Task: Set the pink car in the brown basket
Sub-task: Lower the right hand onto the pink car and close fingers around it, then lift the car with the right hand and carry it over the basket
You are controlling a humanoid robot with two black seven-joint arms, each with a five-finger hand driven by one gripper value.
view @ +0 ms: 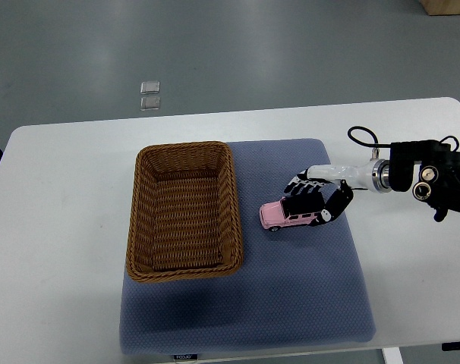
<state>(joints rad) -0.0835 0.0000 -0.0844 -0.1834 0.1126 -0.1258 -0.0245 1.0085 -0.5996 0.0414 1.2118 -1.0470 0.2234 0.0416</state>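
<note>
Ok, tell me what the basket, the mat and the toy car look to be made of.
The basket: woven wicker or rattan, brown, ribbed weave visible. The mat: blue-grey fabric, dotted matte texture, likely soft padding. The toy car: pink with a dark roof, smooth painted finish; plastic or metal, unclear. The right hand sits over it.

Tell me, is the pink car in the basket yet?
Not yet. The pink car sits on the blue mat, to the right of the brown basket, which has nothing in it. The right hand has reached the car, with its fingers curled around the roof and back end. Lifting the car, carrying it left and setting it inside the basket are all left to do.
</note>
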